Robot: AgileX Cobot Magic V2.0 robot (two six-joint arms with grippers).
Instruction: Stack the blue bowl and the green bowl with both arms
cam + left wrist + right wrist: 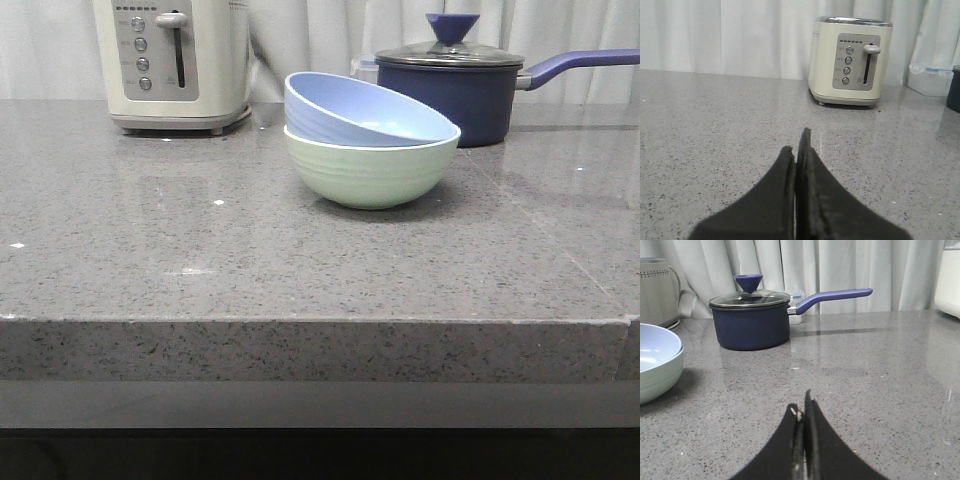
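Note:
The blue bowl (360, 112) sits tilted inside the green bowl (370, 175) on the grey counter, at the middle back in the front view. Both bowls show at the edge of the right wrist view, blue (655, 346) inside green (660, 377). My left gripper (796, 145) is shut and empty, low over bare counter, pointing toward the toaster. My right gripper (801, 402) is shut and empty, low over the counter, apart from the bowls. Neither arm shows in the front view.
A cream toaster (175, 60) stands at the back left and also shows in the left wrist view (850, 60). A dark navy lidded saucepan (450, 85) with a long handle stands behind the bowls, and in the right wrist view (751, 320). The counter's front edge (320, 322) is near.

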